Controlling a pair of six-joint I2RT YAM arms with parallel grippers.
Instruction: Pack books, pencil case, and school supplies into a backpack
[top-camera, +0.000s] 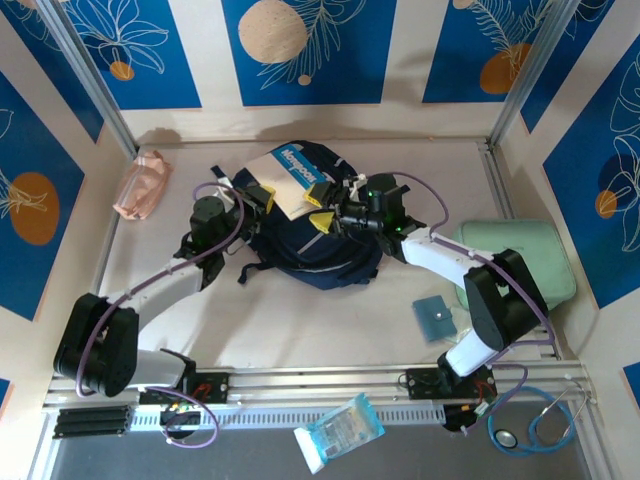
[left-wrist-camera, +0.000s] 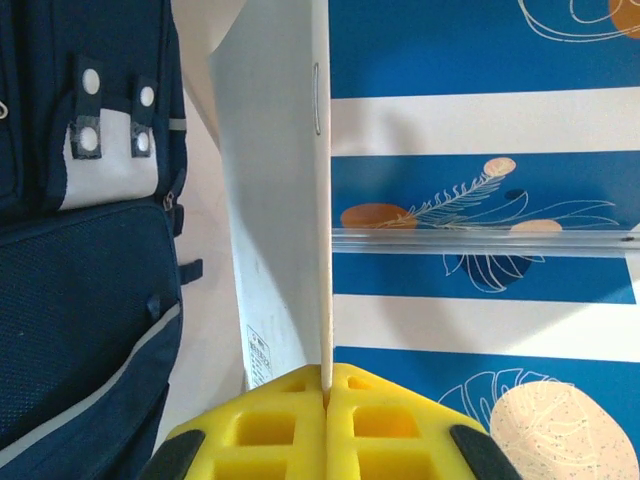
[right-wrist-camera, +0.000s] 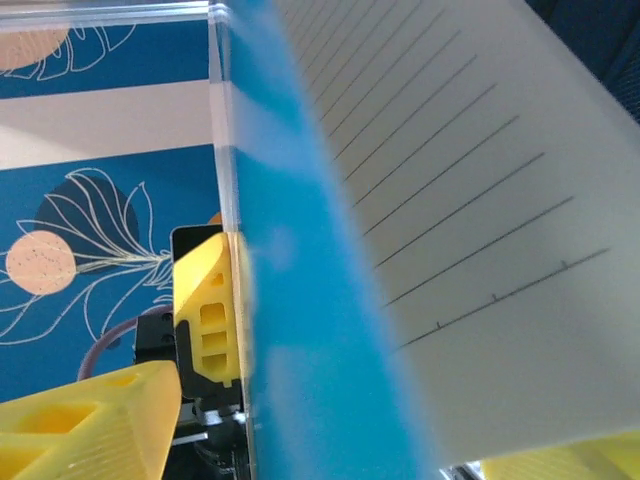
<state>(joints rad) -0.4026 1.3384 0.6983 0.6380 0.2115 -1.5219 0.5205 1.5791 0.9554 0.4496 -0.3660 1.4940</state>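
Top external view gives me one dark navy backpack (top-camera: 320, 265) lying in the middle of the table (top-camera: 300, 330), between the two arms, with its long axis running roughly from the far side toward me. One mint-green case (top-camera: 520, 260) sits well apart from it at the right edge. I count one book (top-camera: 285, 175), white with a blue band, held tilted over the far end of the backpack; its long axis slants from far-left to near-right, blue band on the right. My left gripper (top-camera: 260, 197) has it at the near-left edge. On the left wrist camera its yellow fingers (left-wrist-camera: 290, 425) are pressed together on the thin sheet, which stands edge-on and points straight away from the camera, with the backpack's grey-white patch just to the left. My right gripper (top-camera: 323, 208) is at the book's right corner with its jaws apart. On the right wrist camera the blue edge and a lined page pass between them, with a visible gap beside one finger (right-wrist-camera: 95, 430), so I read no grip there. One pink pouch (top-camera: 140, 185) lies at the far left corner, well apart from the backpack. One wrapped packet (top-camera: 340, 432) and one stethoscope (top-camera: 535, 420) lie at the near edge. One teal pad (top-camera: 433, 318) lies flat near the right arm.
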